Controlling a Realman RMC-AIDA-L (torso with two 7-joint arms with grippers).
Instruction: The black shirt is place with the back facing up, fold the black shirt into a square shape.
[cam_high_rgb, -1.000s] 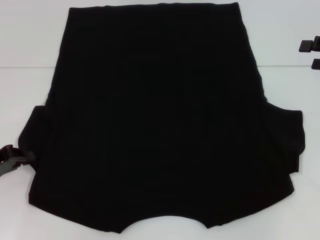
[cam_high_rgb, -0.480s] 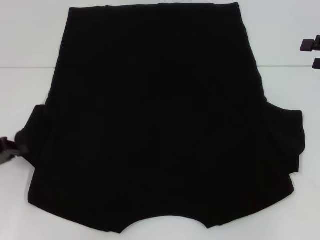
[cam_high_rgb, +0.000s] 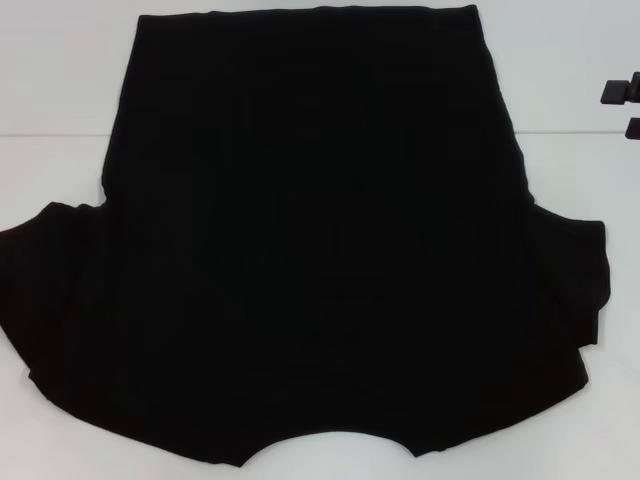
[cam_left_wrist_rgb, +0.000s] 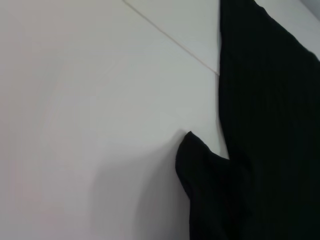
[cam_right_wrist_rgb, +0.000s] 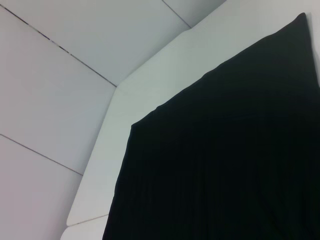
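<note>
The black shirt (cam_high_rgb: 320, 240) is spread flat, back up, on the white table (cam_high_rgb: 50, 180). The right gripper (cam_high_rgb: 620, 105) is seen beside its hem corner; its fingers are open. Being soft and limp, the fabric is best pinched at a sleeve edge.

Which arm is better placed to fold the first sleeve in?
Probably left: its wrist view sits close over the left sleeve of the black shirt, while the right gripper hangs apart from the cloth.
</note>
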